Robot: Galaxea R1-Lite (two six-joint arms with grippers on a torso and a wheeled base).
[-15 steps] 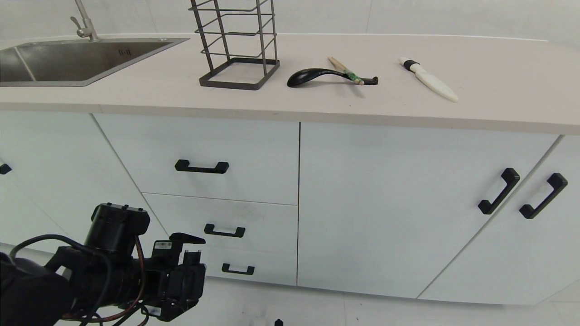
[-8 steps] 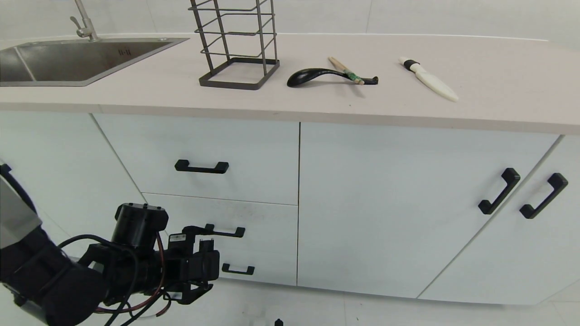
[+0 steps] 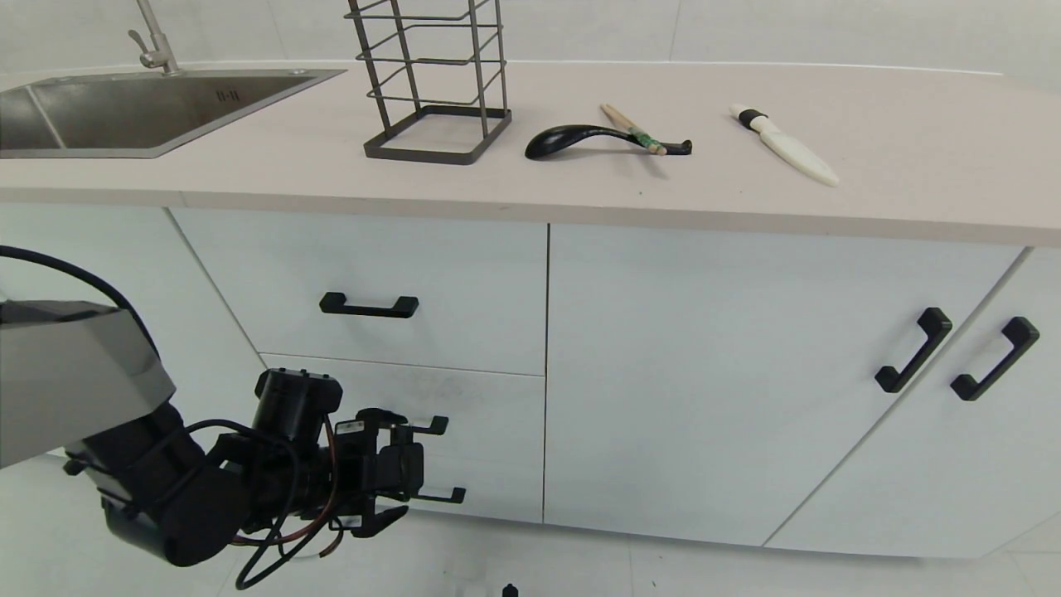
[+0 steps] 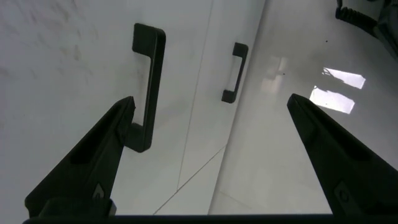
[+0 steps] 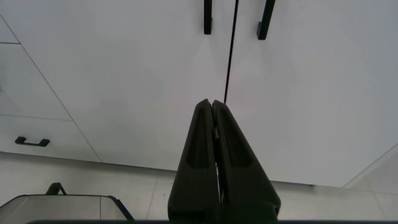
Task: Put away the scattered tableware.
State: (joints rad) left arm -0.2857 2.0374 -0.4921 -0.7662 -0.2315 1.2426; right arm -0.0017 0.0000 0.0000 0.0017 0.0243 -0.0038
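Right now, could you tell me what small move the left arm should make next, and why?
Probably ease the left end effector forward and slightly sideways, so the middle drawer handle lies centred between its open fingers. The handle sits close by one finger and is not yet enclosed.

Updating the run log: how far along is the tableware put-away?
Done: nothing; the black spoon, chopsticks and white knife lie on the countertop. In hand: the left pincer, open, is at a lower drawer handle, not closed on it; the right pincer is shut and empty. Left: likely open the drawer, then store all three.
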